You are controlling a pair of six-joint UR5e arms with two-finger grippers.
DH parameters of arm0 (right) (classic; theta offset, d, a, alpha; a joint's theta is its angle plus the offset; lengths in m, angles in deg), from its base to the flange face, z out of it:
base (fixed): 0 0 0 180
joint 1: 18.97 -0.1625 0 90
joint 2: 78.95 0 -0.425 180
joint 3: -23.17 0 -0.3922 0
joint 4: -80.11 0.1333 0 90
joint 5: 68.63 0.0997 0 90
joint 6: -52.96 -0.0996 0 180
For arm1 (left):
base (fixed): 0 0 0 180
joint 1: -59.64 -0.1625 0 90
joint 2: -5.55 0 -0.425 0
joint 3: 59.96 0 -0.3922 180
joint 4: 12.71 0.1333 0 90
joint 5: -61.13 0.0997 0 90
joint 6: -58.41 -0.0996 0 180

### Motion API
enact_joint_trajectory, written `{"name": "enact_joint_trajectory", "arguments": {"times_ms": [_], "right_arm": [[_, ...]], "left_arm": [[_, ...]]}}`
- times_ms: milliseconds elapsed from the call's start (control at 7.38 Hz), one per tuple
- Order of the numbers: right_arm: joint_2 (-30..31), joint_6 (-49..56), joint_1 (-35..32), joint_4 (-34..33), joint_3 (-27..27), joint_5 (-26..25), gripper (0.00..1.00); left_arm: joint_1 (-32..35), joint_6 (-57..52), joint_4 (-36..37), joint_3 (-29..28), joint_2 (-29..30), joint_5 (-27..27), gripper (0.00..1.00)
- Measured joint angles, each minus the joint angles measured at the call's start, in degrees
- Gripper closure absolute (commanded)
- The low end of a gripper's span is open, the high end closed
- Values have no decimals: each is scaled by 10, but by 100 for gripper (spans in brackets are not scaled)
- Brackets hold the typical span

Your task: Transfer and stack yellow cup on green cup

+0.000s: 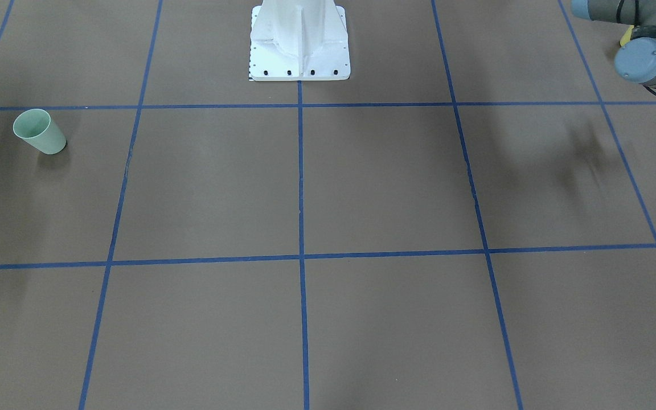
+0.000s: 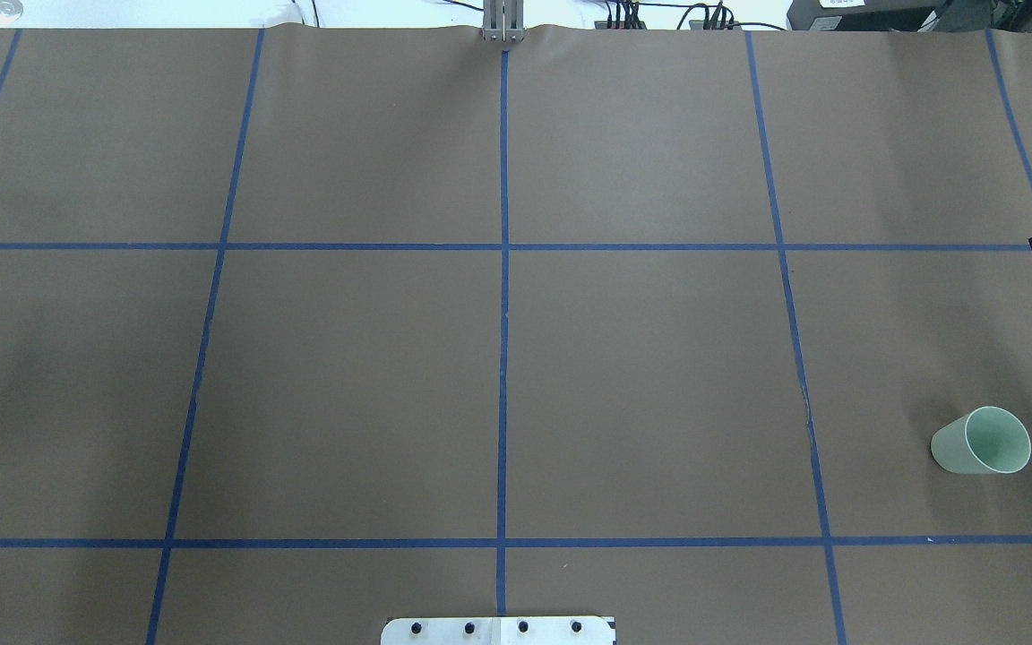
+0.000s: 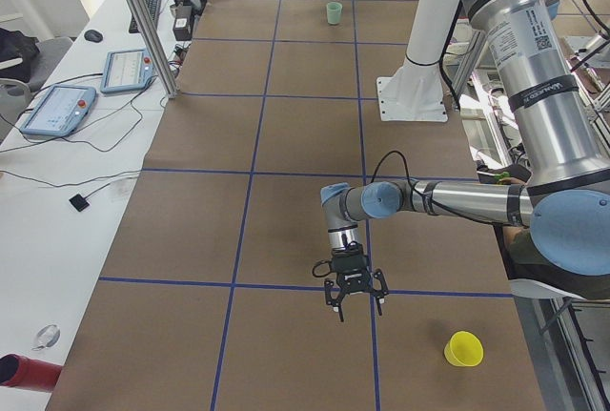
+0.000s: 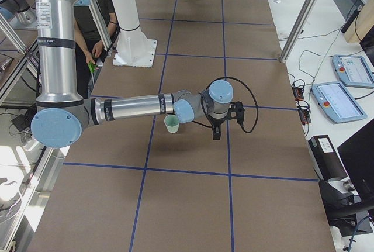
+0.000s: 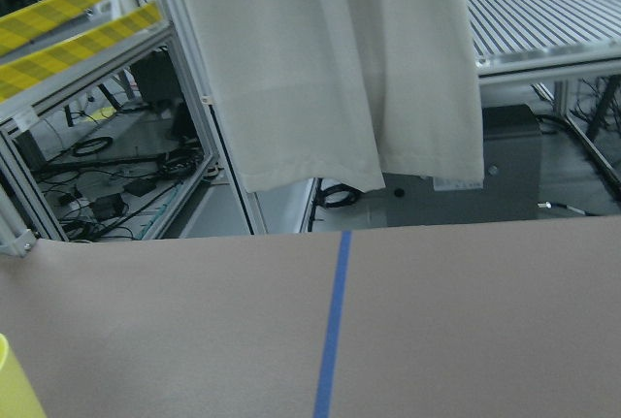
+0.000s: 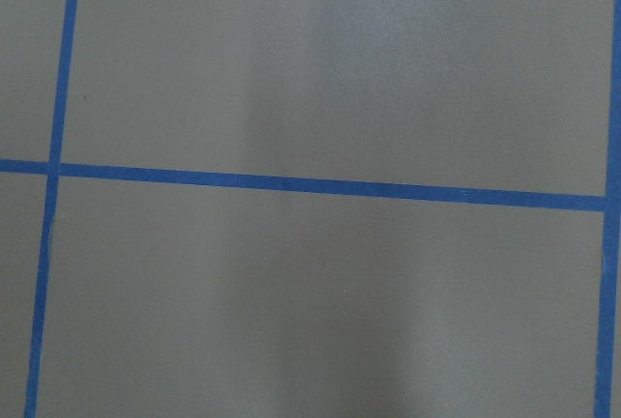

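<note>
Flanking the pedestal [image 1: 299,51], yellow cup [image 3: 464,348] and green cup [image 1: 39,131] stand apart — jaws of left gripper [image 3: 356,306], right gripper [image 4: 216,133]: both open.

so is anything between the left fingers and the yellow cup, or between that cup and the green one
Only bare table separates the left fingers from the yellow cup, but the pedestal stands between that cup and the green one.
</note>
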Motion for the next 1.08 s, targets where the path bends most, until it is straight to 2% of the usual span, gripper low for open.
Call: {"name": "enact_joint_trajectory", "arguments": {"times_ms": [271, 542, 814, 1085], "right_arm": [[0, 1, 2, 0, -6, 3, 0], [0, 1, 5, 0, -9, 4, 0], [0, 2, 12, 0, -10, 4, 0], [0, 2, 18, 1, -10, 4, 0]], "left_arm": [[-110, 133, 62, 2, 2, -66, 1], [-205, 245, 78, -6, 2, -115, 1], [-249, 278, 71, -43, 1, -171, 1], [-273, 280, 32, -94, 0, -210, 1]]}}
